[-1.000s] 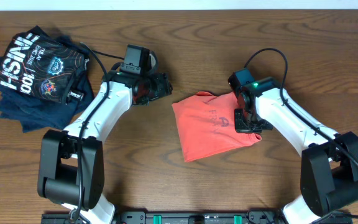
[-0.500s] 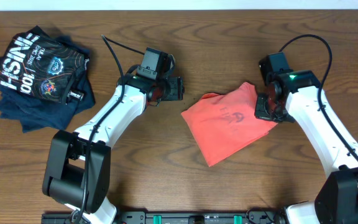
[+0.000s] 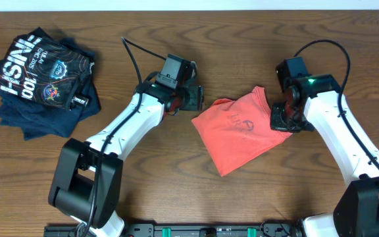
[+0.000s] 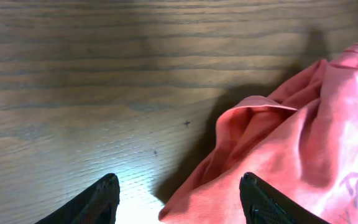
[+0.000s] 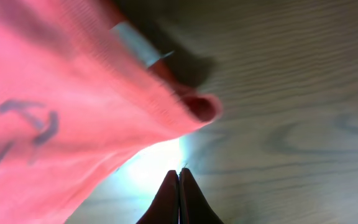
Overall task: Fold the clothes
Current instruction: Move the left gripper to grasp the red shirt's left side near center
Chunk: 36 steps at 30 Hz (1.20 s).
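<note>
Red-orange T-shirt (image 3: 240,138) lies as a folded bundle on the wooden table (image 3: 242,39), right of centre, between the two arms. The outline is a rough four-sided shape, turned on the table. Its longer edges run from lower left to upper right, and one corner points toward the front edge. The dark chest print (image 3: 243,123) faces up.

Left gripper (image 3: 195,100) is just beside the shirt's left corner with its jaws spread. In the left wrist view, the rumpled cloth edge reaches in between the fingertips (image 4: 104,198).

Right gripper (image 3: 283,120) sits at the shirt's right corner with its jaws pressed together. The right wrist view shows no cloth between the tips. The hem and white tag (image 5: 132,38) lie just beyond them.

A pile of dark printed shirts (image 3: 41,76) sits at far left, well apart.
</note>
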Tool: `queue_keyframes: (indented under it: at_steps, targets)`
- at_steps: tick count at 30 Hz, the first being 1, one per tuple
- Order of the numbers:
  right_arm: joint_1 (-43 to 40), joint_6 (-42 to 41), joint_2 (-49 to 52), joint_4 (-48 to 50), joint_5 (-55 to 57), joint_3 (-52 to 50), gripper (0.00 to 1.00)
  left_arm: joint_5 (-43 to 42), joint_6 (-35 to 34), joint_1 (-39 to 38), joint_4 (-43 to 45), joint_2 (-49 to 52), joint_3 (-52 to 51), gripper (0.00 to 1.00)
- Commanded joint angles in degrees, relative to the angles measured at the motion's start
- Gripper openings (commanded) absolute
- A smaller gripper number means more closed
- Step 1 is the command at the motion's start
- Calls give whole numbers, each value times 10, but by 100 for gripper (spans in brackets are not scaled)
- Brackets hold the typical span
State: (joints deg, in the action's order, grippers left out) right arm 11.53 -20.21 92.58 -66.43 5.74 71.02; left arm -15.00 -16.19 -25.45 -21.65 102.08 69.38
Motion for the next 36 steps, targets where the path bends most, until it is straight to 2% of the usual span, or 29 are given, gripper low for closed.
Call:
queue_keyframes:
  at_steps: [1, 4, 8, 11, 14, 18, 25, 30, 36]
  targets:
    - [9, 46, -2, 3, -51, -22, 1, 7, 12, -1, 2, 10, -7, 64]
    - [12, 42, -2, 38, -52, -68, 1, 2, 11, -3, 1, 26, -7, 64]
    - [12, 17, -2, 96, -52, -129, 1, -45, 11, -11, -4, 64, -7, 63]
    - [12, 19, -2, 161, -52, -167, 1, -52, 8, -20, -33, 94, -7, 64]
    - [12, 27, -2, 221, -48, -190, 1, -68, -18, -27, -76, 119, -7, 64]
    - [12, 27, -2, 325, -29, -209, 1, -130, -22, -39, -142, 137, -7, 63]
    - [12, 60, -1, 480, -25, -210, 1, -133, -106, -62, -292, 138, -7, 58]
    - [12, 67, 0, 485, -25, -210, 1, -112, -136, -63, -304, 112, -7, 58]
    - [10, 72, -1, 440, -21, -210, 6, -2, -148, -37, -302, 26, -4, 59]
